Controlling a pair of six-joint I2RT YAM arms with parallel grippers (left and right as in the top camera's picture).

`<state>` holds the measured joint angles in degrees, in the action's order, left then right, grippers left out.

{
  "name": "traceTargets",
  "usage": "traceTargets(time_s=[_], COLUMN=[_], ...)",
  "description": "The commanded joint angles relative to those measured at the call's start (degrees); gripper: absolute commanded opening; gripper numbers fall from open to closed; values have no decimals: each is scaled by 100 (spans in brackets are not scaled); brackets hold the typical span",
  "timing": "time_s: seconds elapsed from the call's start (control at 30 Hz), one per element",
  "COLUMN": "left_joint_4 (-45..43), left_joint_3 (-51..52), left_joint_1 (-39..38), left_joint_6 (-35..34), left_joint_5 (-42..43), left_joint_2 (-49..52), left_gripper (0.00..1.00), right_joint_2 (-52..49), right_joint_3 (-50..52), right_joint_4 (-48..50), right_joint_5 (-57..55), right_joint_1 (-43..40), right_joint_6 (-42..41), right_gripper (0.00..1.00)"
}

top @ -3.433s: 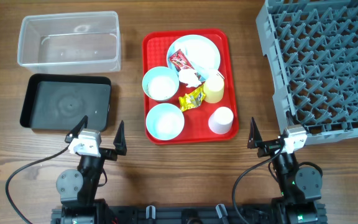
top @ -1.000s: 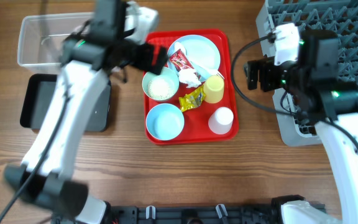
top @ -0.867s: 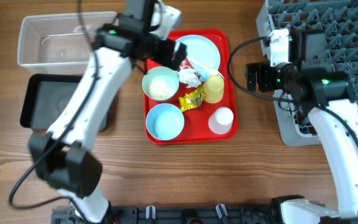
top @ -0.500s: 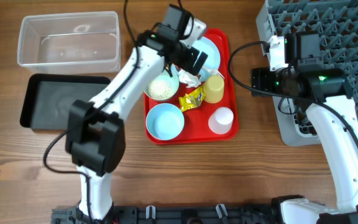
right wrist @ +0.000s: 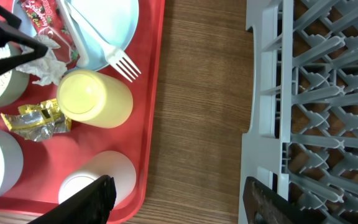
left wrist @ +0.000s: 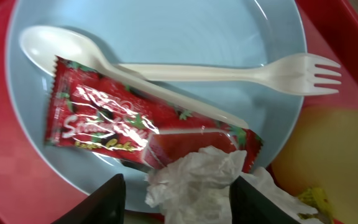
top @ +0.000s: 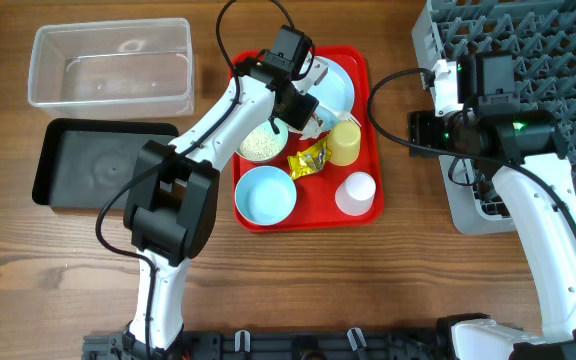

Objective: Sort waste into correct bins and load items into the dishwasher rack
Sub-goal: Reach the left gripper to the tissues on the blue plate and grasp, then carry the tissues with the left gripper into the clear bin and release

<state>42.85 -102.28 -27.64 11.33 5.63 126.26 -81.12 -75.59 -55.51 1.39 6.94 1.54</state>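
Observation:
My left gripper (top: pixel 298 110) is low over the red tray, open, with its fingers on either side of the crumpled white tissue (left wrist: pixel 197 180). The tissue lies on the pale blue plate (left wrist: pixel 166 31) by the red wrapper (left wrist: pixel 117 124), the white fork (left wrist: pixel 260 71) and the spoon (left wrist: pixel 48 43). A bowl of rice grains (top: pixel 258 145), an empty blue bowl (top: pixel 265 195), the yellow wrapper (top: pixel 308 160), the yellow cup (top: pixel 345 143) and the white cup (top: pixel 356 192) share the tray. My right gripper (top: pixel 420 130) hangs open and empty between the tray and the grey rack (top: pixel 528 90).
The clear tub (top: pixel 110 28) and the black tray (top: pixel 108 165) sit at the left of the table. The red tray's rim (right wrist: pixel 151 93) and the rack's edge (right wrist: pixel 260 93) leave a strip of bare wood between them.
My left arm swung right across the tray onto the plate, and its jaws narrowed around the tissue. The right gripper narrowed a little and moved forward.

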Motion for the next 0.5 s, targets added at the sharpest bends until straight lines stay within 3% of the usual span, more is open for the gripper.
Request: traceTargets(time_s=[0.0, 0.07, 0.13, 0.23, 0.47], left_joint_4=[98, 162, 199, 144, -155], left_joint_3=[-81, -81, -81, -83, -94], left_joint_1=[11, 9, 9, 9, 11], left_joint_6=[24, 24, 24, 24, -374], left_joint_5=[267, 269, 269, 269, 289], left_joint_2=[302, 400, 492, 509, 175], left_gripper=[52, 49, 39, 4, 4], right_joint_2=[-4, -4, -4, -4, -4], right_joint_3=[-116, -116, -116, -116, -116], right_joint_4=[-7, -7, -7, 2, 2], right_joint_5=[-79, -79, -79, -79, -76], right_joint_1=[-22, -22, -22, -22, -22], right_joint_6=[-20, -22, -20, -20, -22], right_gripper=[68, 68, 68, 68, 68])
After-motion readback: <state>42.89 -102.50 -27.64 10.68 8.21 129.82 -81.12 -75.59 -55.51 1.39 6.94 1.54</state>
